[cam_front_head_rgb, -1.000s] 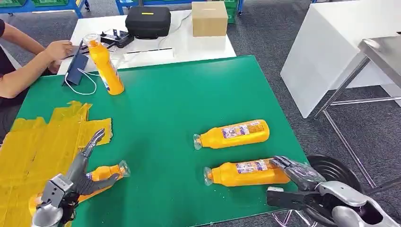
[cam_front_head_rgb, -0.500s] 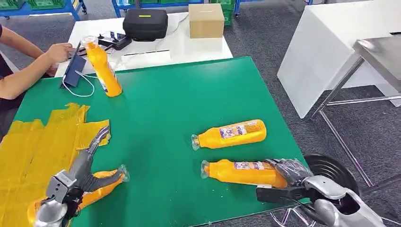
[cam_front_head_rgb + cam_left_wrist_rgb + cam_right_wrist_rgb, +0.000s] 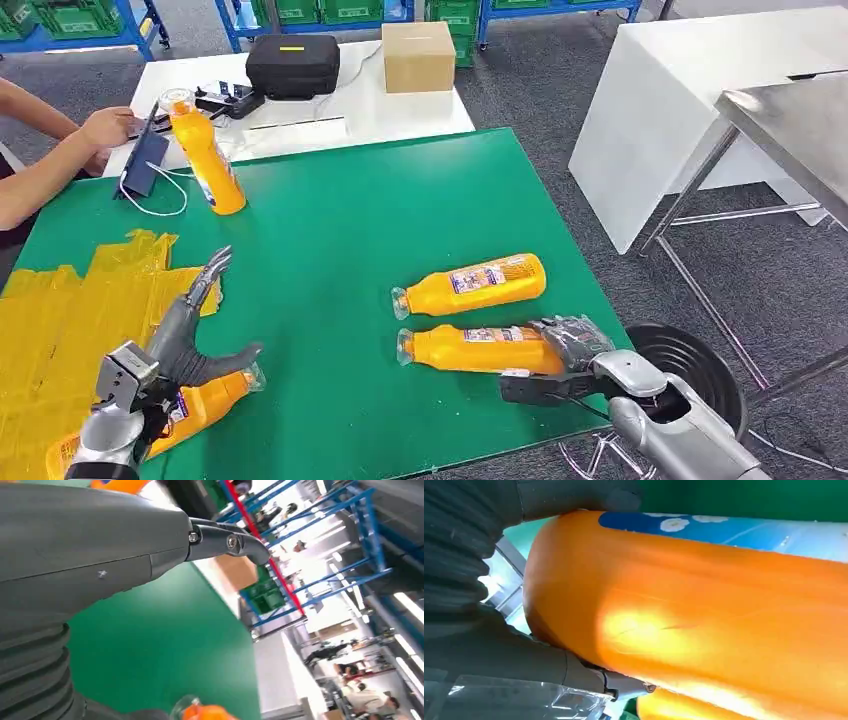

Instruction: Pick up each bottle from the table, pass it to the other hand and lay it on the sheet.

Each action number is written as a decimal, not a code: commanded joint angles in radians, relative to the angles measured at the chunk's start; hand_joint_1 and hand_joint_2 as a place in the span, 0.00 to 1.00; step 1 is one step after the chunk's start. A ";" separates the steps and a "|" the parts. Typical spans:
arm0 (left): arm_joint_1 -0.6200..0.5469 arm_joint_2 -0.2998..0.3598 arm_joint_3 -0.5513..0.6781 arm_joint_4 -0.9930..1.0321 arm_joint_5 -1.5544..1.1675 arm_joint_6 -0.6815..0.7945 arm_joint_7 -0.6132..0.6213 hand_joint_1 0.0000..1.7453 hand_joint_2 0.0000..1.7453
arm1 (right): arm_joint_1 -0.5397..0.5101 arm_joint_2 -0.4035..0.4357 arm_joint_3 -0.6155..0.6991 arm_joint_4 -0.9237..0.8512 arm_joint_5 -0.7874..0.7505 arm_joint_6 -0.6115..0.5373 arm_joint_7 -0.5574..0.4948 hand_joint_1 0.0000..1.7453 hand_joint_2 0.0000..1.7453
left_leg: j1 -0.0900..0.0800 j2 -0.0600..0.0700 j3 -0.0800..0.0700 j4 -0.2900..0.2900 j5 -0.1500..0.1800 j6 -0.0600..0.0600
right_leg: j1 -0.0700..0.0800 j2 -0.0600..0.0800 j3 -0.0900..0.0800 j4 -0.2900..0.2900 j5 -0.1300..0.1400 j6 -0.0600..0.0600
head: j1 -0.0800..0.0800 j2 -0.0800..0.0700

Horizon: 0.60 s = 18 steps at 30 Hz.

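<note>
A bottle (image 3: 470, 349) lying near the right edge of the green counter (image 3: 330, 260) is grasped at its base by the right robot hand (image 3: 570, 345); in the right wrist view the dark fingers (image 3: 469, 525) are seen wrapped round its orange body (image 3: 704, 615). The pick-up step appears to be in hand, the bottle not yet being lifted clear. A second bottle (image 3: 470, 285) lies just beyond it, close but apart. At the near left, the left robot hand (image 3: 185, 335) is released, its fingers spread above a bottle (image 3: 180, 410) laid partly on the yellow sheet (image 3: 70, 310). An upright bottle (image 3: 205, 150) stands at the far left, near a person's hand (image 3: 105, 125). Next, a lift toward the middle would be called for, with the left robot hand brought across to receive the bottle.
</note>
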 commanded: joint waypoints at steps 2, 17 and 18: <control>-0.002 -0.015 -0.031 0.068 0.002 -0.006 0.010 0.00 1.00 | 0.086 0.080 0.111 0.190 0.011 0.021 0.010 1.00 1.00 | 0.001 -0.012 -0.017 0.000 0.006 -0.002 | 0.001 -0.007 -0.013 -0.002 0.005 0.000 | -0.001 0.000; 0.264 -0.070 0.174 -0.060 0.720 -0.458 0.248 0.00 1.00 | 0.287 0.226 -0.293 -0.433 -0.663 -0.142 -0.180 1.00 1.00 | 0.002 -0.018 -0.017 0.000 0.000 -0.004 | 0.000 -0.014 -0.011 0.003 -0.006 -0.005 | -0.001 0.000; 0.264 -0.065 0.161 -0.045 0.768 -0.474 0.266 0.00 1.00 | 0.279 0.237 -0.280 -0.427 -0.661 -0.148 -0.192 1.00 1.00 | 0.002 -0.022 -0.021 0.000 0.001 -0.004 | -0.001 -0.016 -0.016 0.003 -0.006 -0.004 | -0.001 0.000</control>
